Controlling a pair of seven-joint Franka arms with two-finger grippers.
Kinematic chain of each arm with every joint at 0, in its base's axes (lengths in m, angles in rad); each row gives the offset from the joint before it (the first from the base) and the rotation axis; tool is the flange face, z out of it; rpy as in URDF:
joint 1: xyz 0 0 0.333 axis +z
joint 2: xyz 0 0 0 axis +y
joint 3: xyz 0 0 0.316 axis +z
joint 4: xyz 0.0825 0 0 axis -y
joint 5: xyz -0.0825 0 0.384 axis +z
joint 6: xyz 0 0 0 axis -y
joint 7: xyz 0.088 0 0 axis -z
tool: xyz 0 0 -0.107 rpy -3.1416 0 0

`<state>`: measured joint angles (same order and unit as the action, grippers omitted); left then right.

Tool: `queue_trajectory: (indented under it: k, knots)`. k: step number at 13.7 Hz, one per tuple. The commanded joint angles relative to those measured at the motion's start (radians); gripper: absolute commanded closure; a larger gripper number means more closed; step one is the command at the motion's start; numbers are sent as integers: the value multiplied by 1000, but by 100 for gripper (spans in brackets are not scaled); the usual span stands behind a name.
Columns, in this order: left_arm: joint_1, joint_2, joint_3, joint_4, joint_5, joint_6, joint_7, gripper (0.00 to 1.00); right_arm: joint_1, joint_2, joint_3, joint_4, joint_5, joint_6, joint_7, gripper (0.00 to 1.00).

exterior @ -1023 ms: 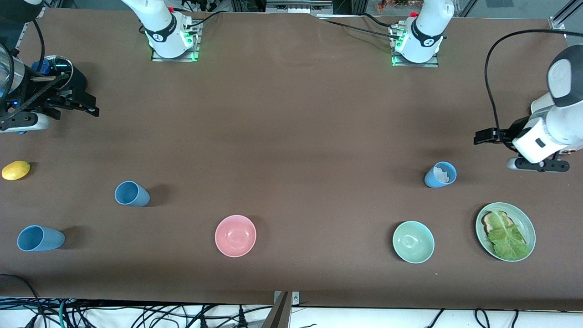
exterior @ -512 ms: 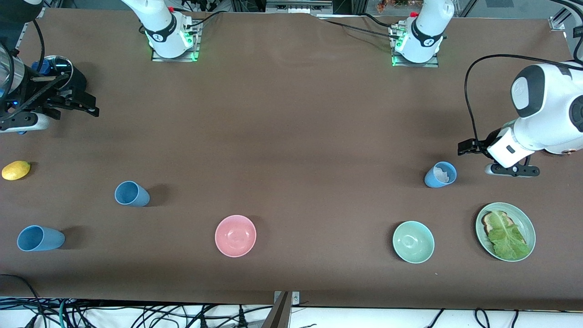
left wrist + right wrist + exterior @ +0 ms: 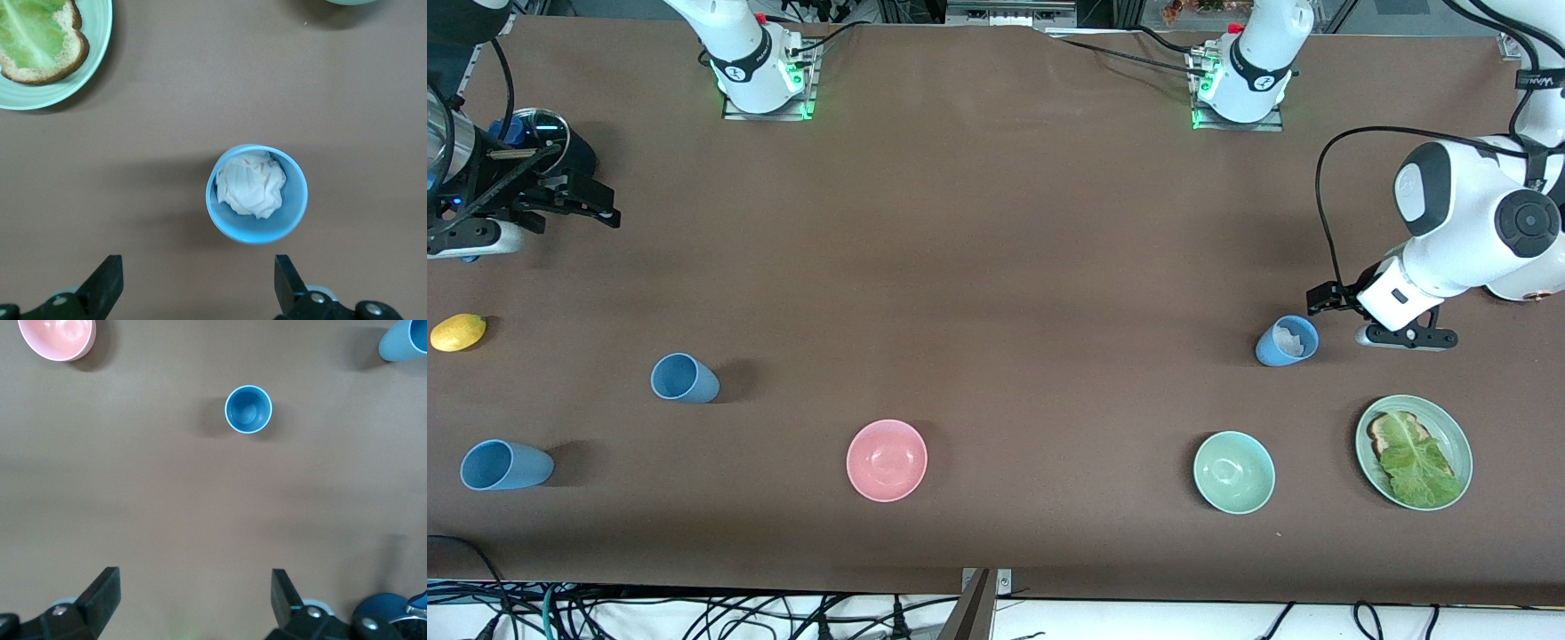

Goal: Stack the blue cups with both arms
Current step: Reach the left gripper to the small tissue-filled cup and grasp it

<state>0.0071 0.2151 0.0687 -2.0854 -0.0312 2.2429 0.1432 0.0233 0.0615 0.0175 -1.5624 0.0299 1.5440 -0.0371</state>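
Hovering near the right edge of the front view, the left gripper (image 3: 1323,298) hangs over the brown table (image 3: 996,267) just beside a blue cup (image 3: 1287,341) stuffed with crumpled white paper (image 3: 1289,339); its fingers are spread wide with nothing between them. From the left wrist view that same cup (image 3: 257,194) stands upright in the middle of the frame, the paper wad (image 3: 251,185) filling its mouth, and the two black fingertips (image 3: 288,281) sit apart at the bottom edge, clear of the cup. A green plate (image 3: 1460,444) carrying a slice of bread topped with lettuce (image 3: 1416,462) lies nearer the front camera than this cup, toward the left arm's end of the table, and a mint-green bowl (image 3: 1233,471) sits beside the plate. A pink bowl (image 3: 887,460) rests lower centre in the front view. Two more blue cups sit in the lower left of that view: one (image 3: 684,378) upright above the other (image 3: 505,465), which stands closer to the front camera and to the frame's edge. A yellow lemon (image 3: 458,332) lies at the left edge. The right gripper (image 3: 591,203) waits at the upper left of the front view, over the right arm's end of the table, its fingers also spread and empty; its wrist view looks down on an upright blue cup (image 3: 248,409) in the upper middle.
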Motion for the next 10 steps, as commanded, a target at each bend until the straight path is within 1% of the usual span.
queue_trajectory:
  k: [1, 5, 8, 10]
  knots:
    - [-19, 20, 5, -33, 13, 87, 13, 0, -3, -14, 2, -10, 16, 5, 9, 0]
    - [-22, 61, 7, -48, 11, 170, 13, 0, -3, -14, 2, -10, 16, 5, 9, 0]
    - [-22, 73, 5, -82, 11, 240, 13, 0, -3, -14, 2, -10, 16, 5, 9, 0]
    - [-22, 86, 5, -90, 11, 262, 13, 0, -3, -14, 2, -10, 16, 5, 9, 0]
